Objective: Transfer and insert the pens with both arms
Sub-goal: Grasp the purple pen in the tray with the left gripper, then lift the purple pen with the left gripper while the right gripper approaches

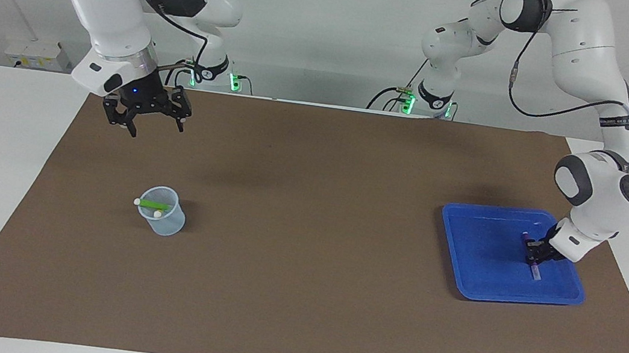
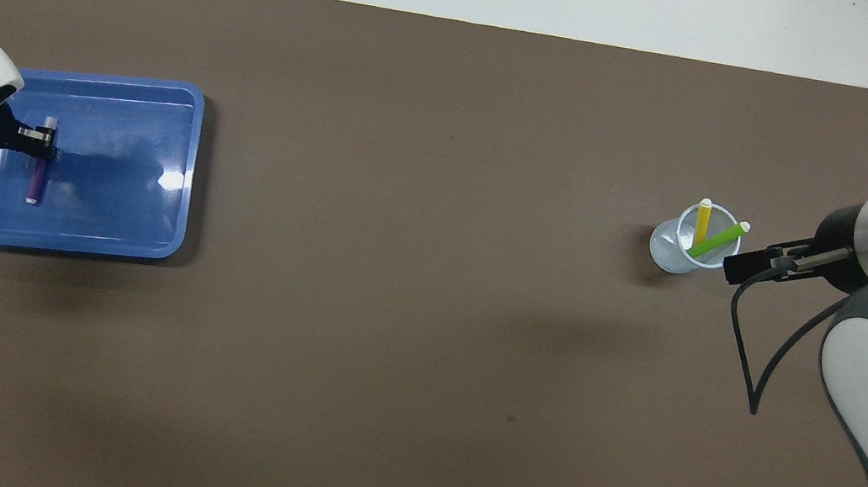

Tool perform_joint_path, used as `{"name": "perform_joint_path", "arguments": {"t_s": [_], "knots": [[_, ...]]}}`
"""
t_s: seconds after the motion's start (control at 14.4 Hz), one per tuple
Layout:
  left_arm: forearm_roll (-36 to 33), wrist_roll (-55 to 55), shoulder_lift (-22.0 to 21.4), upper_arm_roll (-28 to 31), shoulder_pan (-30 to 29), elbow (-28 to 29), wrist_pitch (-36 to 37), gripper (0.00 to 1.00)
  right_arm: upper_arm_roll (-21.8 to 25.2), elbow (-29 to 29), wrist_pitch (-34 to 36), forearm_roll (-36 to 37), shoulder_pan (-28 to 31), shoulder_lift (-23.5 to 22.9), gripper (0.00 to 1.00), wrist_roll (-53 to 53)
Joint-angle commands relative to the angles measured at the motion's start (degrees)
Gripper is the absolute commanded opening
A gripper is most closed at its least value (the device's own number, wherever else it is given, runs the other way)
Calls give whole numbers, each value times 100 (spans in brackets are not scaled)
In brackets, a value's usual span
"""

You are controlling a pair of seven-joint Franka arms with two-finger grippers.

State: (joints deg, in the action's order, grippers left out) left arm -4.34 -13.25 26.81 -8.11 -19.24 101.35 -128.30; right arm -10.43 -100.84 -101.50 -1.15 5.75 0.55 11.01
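Down in the blue tray (image 1: pixel 477 277), toward the left arm's end of the table, the left gripper (image 1: pixel 538 253) is clamped on the purple pen (image 2: pixel 37 175). Its fingers have pinched the pen at the upper part of the barrel, whitish tip (image 1: pixel 535 276) pointing away from the robots. The pen lies flat on the tray floor, not lifted yet.

Step in hand, by the look of it: grasping the last pen for transfer. Yellow pen (image 2: pixel 703 220) and green pen (image 2: pixel 714 241) already stand leaning in the clear cup (image 1: pixel 163 220) at the right arm's end, well apart from the tray.

The right gripper (image 1: pixel 145 115) hangs in the air with jaws wide and nothing in them, over bare mat near the cup, waiting.

Next move probably calls for a straight lift clear of the tray rim, then carrying toward mid-table for a handover. The grip is near one end, so the pen may tilt when raised. The tray could shift too.
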Motion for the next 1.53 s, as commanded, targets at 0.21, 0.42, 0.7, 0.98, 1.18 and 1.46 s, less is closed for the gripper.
{"name": "perform_joint_path", "arguments": {"t_s": [0.21, 0.42, 0.7, 0.98, 1.18, 1.46], "knots": [[407, 33, -106, -51, 25, -360, 1050, 0, -30, -15, 43, -17, 75, 50, 100, -99], [408, 95, -114, -68, 148, -660, 1552, 0, -30, -32, 86, -17, 66, 68, 100, -99], [373, 112, -185, -68, 263, -607, 1650, 0, -30, -59, 87, -17, 75, 68, 100, -99], [364, 323, -369, -68, 465, -607, 2080, 0, -30, -50, 139, -26, 23, 77, 100, -238], [399, 821, -659, -86, 719, -607, 2650, 0, -38, -32, 236, -26, 14, 77, 100, -512], [854, 1061, -1001, -112, 861, -573, 3477, 0, -47, -50, 219, -35, 14, 77, 100, -512]]}}
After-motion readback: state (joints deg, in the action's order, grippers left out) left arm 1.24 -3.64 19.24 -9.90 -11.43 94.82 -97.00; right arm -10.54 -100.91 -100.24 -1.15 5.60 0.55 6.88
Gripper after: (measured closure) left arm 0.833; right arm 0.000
